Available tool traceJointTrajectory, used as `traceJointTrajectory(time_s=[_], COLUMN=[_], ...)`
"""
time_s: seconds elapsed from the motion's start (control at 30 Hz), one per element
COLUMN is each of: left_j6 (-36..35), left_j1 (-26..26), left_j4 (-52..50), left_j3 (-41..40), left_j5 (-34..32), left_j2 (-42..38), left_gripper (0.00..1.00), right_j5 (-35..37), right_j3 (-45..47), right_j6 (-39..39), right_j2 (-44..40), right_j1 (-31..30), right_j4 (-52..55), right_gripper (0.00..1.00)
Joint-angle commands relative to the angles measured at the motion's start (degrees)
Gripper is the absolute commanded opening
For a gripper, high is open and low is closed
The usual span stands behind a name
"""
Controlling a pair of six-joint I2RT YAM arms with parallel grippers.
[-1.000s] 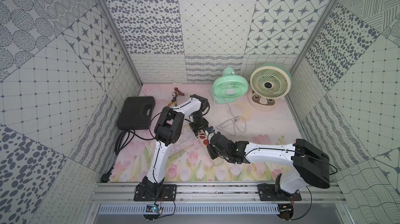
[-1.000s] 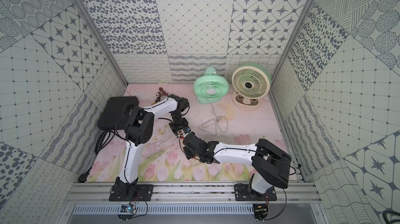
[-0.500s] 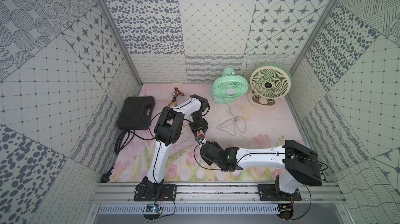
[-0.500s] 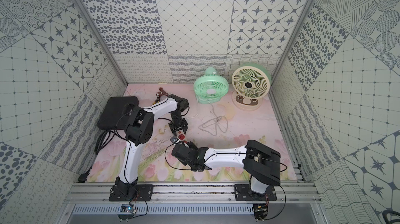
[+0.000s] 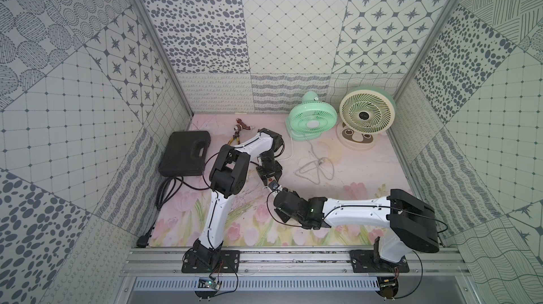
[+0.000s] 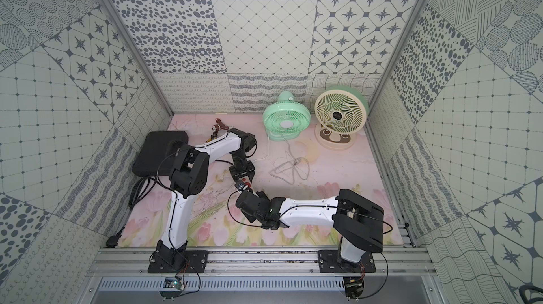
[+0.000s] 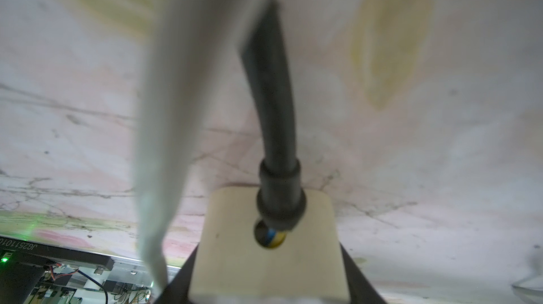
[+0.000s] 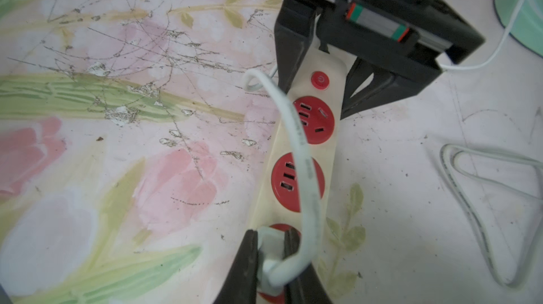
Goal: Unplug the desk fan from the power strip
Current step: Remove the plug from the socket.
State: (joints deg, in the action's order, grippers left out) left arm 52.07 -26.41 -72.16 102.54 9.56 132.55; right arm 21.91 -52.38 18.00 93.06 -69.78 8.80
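The power strip (image 8: pixel 286 196) is lying on the floral mat (image 8: pixel 117 185), mid-table, between both grippers. The left gripper (image 8: pixel 320 94) is clamping its switch end, jaws closed against the cream sides. The right gripper (image 8: pixel 271 239) is pinching the white plug (image 8: pixel 271 261) at the third red socket (image 8: pixel 279 227); the white cord (image 8: pixel 307 170) is arching over the strip.

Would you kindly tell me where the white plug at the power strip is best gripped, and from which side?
Grip the white plug by its short blocky body, fingers on two opposite sides, probably coming down from above the power strip. Its cord leaves sideways and arches over the sockets, so keep off that side. The right gripper is clamped there.
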Motion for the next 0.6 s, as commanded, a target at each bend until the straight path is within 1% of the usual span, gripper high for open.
traceJointTrajectory(time_s=[0.0,0.13,0.27,0.57], left_j6=[2.6,2.59,2.51,2.59], left_j1=[0.05,0.05,0.13,0.13], left_j4=[-0.81,-0.79,-0.9,-1.23], left_j3=[-3.93,-3.93,-3.84,-3.58], left_j5=[-12.84,-12.92,-12.91,-13.04], left_j2=[4.56,4.56,4.56,4.47], left_gripper=[0.0,0.0,0.0,0.0], right_j5=[-1.54,-6.63,-9.65,-10.77], right_j3=[0.89,4.05,6.27,5.79], right_j6=[5.51,11.19,15.02,14.35], right_j2=[-4.45,-6.4,-7.5,-7.03], right_j1=[4.39,8.42,11.35,11.75], right_j4=[-11.7,-13.96,-15.78,-15.27], right_gripper=[0.0,0.0,0.0,0.0])
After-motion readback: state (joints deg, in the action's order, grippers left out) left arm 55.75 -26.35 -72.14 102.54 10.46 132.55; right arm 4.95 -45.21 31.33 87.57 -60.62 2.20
